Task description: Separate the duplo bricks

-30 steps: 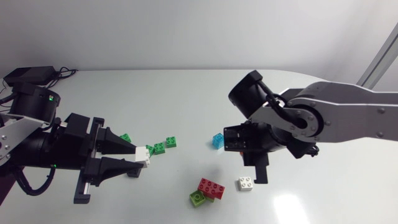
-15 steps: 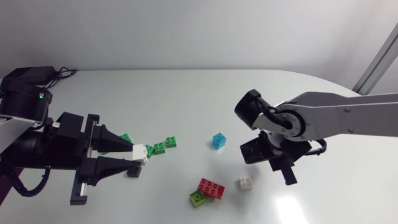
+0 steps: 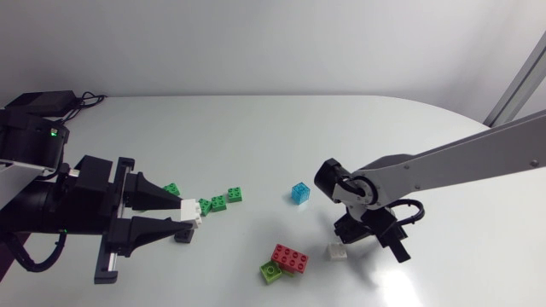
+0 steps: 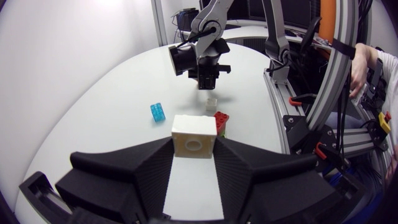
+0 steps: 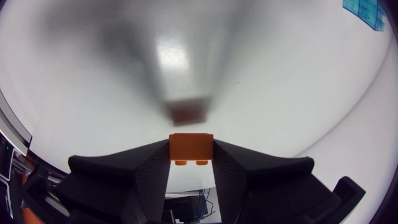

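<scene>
My left gripper (image 3: 191, 213) is held well above the table at its left, shut on a white brick (image 3: 196, 210); in the left wrist view that brick (image 4: 194, 135) sits clamped between the fingertips. My right gripper (image 3: 372, 239) is down close to the table, right of centre, shut on an orange brick (image 5: 191, 148) seen only in the right wrist view. A loose white brick (image 3: 337, 251) lies just beside it. A red brick (image 3: 290, 257) rests on light green ones (image 3: 271, 271). A blue brick (image 3: 299, 193) stands alone.
Several green bricks (image 3: 219, 202) lie scattered just ahead of my left gripper, with a dark brick (image 3: 183, 234) under its tip. A black box with cables (image 3: 38, 102) sits at the back left corner. The table's (image 3: 256, 136) far half is bare white.
My right arm has swung outward and dropped its gripper down toward the table beside the loose white brick. The left arm with its white brick has barely shifted.
</scene>
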Controlling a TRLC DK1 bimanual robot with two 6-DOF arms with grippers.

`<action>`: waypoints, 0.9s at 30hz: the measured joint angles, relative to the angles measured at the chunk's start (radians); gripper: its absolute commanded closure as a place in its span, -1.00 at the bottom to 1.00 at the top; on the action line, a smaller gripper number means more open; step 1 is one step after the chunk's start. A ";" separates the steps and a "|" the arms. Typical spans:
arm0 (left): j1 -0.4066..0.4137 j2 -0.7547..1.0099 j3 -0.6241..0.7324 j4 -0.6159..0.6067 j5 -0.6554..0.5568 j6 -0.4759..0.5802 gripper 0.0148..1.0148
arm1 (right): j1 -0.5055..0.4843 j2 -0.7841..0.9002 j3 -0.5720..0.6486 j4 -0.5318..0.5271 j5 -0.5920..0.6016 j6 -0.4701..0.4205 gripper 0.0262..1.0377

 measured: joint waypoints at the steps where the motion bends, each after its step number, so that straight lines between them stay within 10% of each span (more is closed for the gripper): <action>1: 0.000 0.000 0.000 0.000 -0.001 0.000 0.38 | -0.002 0.011 0.000 0.008 0.002 0.000 0.63; 5: 0.000 0.000 0.000 -0.003 -0.007 0.000 0.38 | -0.004 0.042 0.008 0.022 0.030 0.000 0.37; 12: -0.003 0.000 0.000 -0.003 -0.011 0.000 0.38 | -0.004 0.046 0.039 0.032 0.014 0.000 -0.92; 20: -0.010 0.000 0.000 -0.003 -0.015 0.000 0.38 | -0.009 -0.052 0.129 -0.028 -0.103 0.002 -0.92; 27: -0.050 0.000 -0.001 0.002 -0.015 -0.004 0.37 | -0.048 -0.267 0.263 -0.168 -0.526 0.115 -0.92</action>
